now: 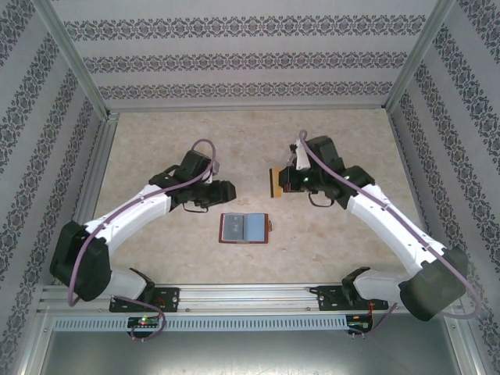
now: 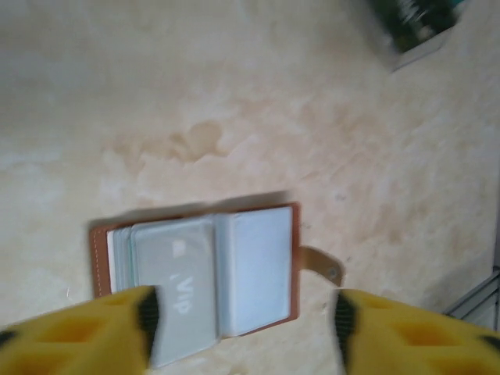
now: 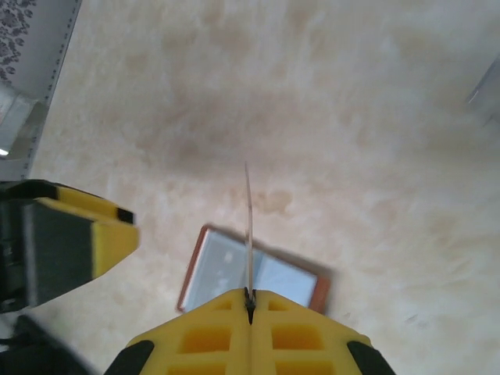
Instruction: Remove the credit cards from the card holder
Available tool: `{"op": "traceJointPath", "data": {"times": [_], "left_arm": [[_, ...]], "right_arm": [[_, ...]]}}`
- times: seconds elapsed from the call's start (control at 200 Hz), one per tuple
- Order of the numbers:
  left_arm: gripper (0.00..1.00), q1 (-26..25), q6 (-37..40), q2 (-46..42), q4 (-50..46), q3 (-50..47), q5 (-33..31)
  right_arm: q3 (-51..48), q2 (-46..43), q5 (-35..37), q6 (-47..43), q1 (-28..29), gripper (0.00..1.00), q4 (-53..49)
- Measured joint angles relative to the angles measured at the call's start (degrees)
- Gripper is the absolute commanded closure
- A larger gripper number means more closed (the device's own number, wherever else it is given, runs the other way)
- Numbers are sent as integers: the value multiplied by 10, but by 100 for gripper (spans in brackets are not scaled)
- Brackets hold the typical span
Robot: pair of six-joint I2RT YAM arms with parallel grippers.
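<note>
One beige marbled table [image 1: 156, 141], patterned wallpaper walls [image 1: 234, 58] all round. Left tool [image 2: 244, 312] is spread wide with nothing in it, hanging over the card holder [image 2: 258, 258], which lies open and flat. Right tool [image 3: 250, 301] is pinched tight on a tan credit card [image 1: 275, 183], up off the table just beyond the card holder.

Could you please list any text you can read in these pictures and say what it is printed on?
"Vip": on the pale grey plastic card in the open brown leather card holder.
Small mark above it: too blurred to read.
Tan card in the right gripper: no readable text.
</note>
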Motion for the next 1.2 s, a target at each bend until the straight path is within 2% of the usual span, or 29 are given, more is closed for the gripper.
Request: {"op": "traceJointPath", "data": {"times": [0.055, 0.315, 0.62, 0.844, 1.199], "left_arm": [[0, 3, 0, -17, -5, 7, -7], [0, 6, 13, -84, -21, 12, -37], [0, 7, 30, -96, -37, 12, -49], [1, 7, 40, -96, -41, 12, -51], [1, 7, 63, -69, -45, 34, -66]], "right_arm": [[40, 7, 20, -33, -9, 100, -24], [135, 62, 102, -221, -22, 100, -72], [217, 168, 234, -382, -22, 100, -99], [221, 233, 309, -450, -24, 100, -93], [231, 264, 328, -482, -54, 100, -88]]}}
